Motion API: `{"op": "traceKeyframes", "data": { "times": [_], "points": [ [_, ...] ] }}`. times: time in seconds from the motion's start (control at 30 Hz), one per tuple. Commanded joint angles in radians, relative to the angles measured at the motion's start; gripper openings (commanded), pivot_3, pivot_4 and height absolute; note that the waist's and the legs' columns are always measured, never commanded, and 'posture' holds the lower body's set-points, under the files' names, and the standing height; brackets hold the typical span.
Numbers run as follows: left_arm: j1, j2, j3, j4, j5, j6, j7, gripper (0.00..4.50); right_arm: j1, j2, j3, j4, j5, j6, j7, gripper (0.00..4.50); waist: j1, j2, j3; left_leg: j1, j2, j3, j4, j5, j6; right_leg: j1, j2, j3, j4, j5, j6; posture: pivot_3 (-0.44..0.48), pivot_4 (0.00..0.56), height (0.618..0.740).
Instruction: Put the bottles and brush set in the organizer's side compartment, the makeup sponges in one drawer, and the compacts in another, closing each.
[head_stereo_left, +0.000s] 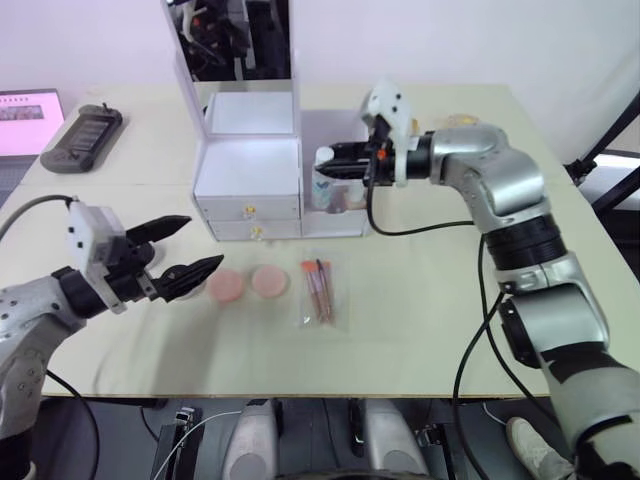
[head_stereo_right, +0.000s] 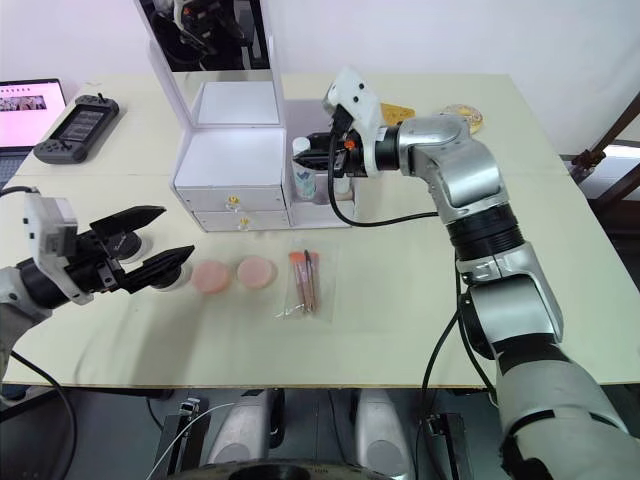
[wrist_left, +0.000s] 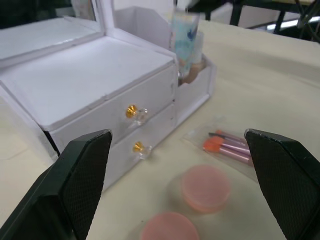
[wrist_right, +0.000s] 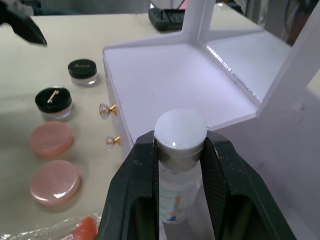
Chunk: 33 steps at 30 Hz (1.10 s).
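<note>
Bottles: the blue-labelled bottle (wrist_right: 180, 165), lettering unreadable, is being lowered into the side compartment (head_stereo_left: 340, 215) mid-frame, gripped by the right gripper (wrist_right: 181, 150). Left gripper (head_stereo_left: 190, 250) gapes wide, lower left. Right wrist view adds two black-lidded compacts (wrist_right: 54, 102).

No legible text anywhere.

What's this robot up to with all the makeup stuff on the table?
It is tidying cosmetics into a white plastic organizer. Its right gripper clamps the white cap of a clear blue-labelled bottle being lowered into the side bin. The open left gripper hovers near two pink round sponges; a sleeve of brushes lies beside them.
</note>
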Motion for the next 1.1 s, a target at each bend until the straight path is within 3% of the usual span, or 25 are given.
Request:
{"op": "traceKeyframes", "data": {
  "times": [0.03,0.8,1.07,1.1],
  "points": [
    [0.011,-0.003,0.048,-0.046,-0.029,-0.021,0.015,4.5,-0.052,0.019,-0.016,0.042,-0.036,-0.058,0.021,0.65,-0.001,0.0,0.0,0.0,0.0,0.0,0.0,0.0,0.0,0.0,0.0,0.0,0.0,0.0,0.0,0.0,0.15,0.74],
    [0.01,-0.019,0.01,-0.085,-0.045,-0.027,0.069,4.5,-0.099,0.134,-0.002,0.332,-0.218,-0.242,0.033,0.65,-0.003,0.0,0.0,0.0,0.0,0.0,-0.001,0.0,0.0,0.0,0.001,0.0,0.0,0.0,0.0,0.0,0.15,0.74],
    [0.007,-0.019,0.003,-0.083,-0.044,-0.026,0.069,4.5,-0.116,0.114,-0.045,0.278,-0.192,-0.19,0.065,4.45,-0.002,0.0,0.0,0.0,0.0,0.0,0.0,0.0,0.0,0.0,0.001,0.0,0.0,0.0,0.0,0.0,0.15,0.74],
    [0.002,-0.019,-0.002,-0.079,-0.043,-0.027,0.067,4.5,-0.119,0.107,-0.054,0.253,-0.18,-0.171,0.074,4.45,-0.001,0.0,0.0,0.0,0.0,0.0,0.0,0.0,0.0,0.0,0.001,0.0,0.0,0.0,0.0,0.0,0.15,0.74]
  ]
}}
